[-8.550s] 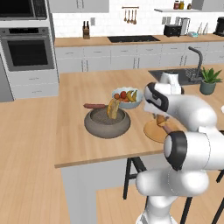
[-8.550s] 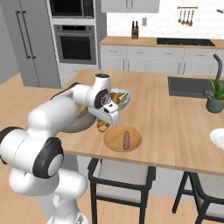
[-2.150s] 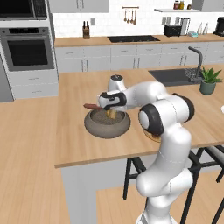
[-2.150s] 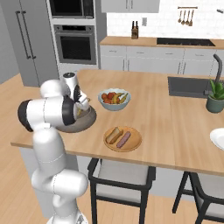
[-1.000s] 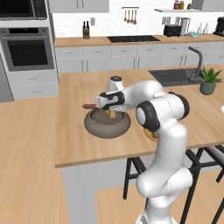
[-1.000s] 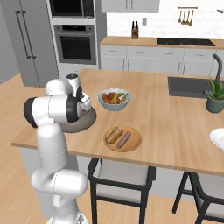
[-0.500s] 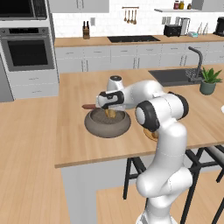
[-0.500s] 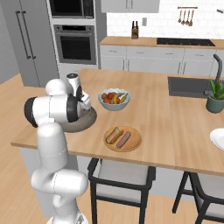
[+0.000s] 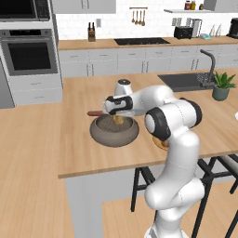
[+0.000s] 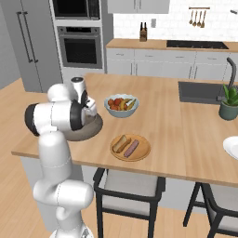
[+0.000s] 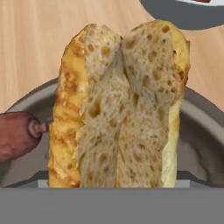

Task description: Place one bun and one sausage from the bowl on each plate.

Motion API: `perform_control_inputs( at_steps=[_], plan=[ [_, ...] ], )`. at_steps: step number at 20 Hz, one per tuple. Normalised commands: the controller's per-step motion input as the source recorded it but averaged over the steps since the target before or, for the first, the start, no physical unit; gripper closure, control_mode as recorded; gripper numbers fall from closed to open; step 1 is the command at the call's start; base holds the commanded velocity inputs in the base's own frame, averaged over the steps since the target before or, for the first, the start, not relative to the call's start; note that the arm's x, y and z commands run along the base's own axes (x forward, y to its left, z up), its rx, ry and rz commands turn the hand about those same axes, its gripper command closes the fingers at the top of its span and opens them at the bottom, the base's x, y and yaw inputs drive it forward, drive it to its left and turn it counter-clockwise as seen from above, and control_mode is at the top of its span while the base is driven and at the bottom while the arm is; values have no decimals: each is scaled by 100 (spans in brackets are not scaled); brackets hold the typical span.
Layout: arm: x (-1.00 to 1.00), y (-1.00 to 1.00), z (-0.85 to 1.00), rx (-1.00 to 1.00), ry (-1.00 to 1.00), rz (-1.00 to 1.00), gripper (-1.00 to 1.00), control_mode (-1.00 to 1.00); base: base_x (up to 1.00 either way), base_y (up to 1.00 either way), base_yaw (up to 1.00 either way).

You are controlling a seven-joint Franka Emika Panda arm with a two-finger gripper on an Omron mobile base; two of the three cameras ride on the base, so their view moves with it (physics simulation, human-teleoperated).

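The arm [image 9: 153, 100] reaches left, hand low, jaws' state unclear.

The bun [image 11: 122, 105] is showing a porous, rough crumb and matt golden crust; the sausage [image 11: 17, 133] is looking smooth; the bowl [image 9: 114, 135] matt stone; the desk [image 9: 79, 153] pale wood.

Both base views flank the island [image 9: 83, 153]; hand view hugs the bun [image 11: 118, 105]

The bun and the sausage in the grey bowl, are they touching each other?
Touching. In the hand view the sausage has its knotted end pressed against the crust of the split bun, with no gap between them, both inside the bowl.
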Motion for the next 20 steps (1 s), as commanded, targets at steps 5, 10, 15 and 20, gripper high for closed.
perform_control_inputs(
  at_steps=[5,10,15,20],
  plan=[
    [-37,-1,69,0,-1,0,100,-100,0,0,0],
    [-57,0,99,0,-4,0,100,-100,0,0,0],
    [-95,-4,58,1,-7,1,100,-100,0,0,0],
    [-100,-16,0,2,-6,4,100,-100,0,0,0]
  ],
)
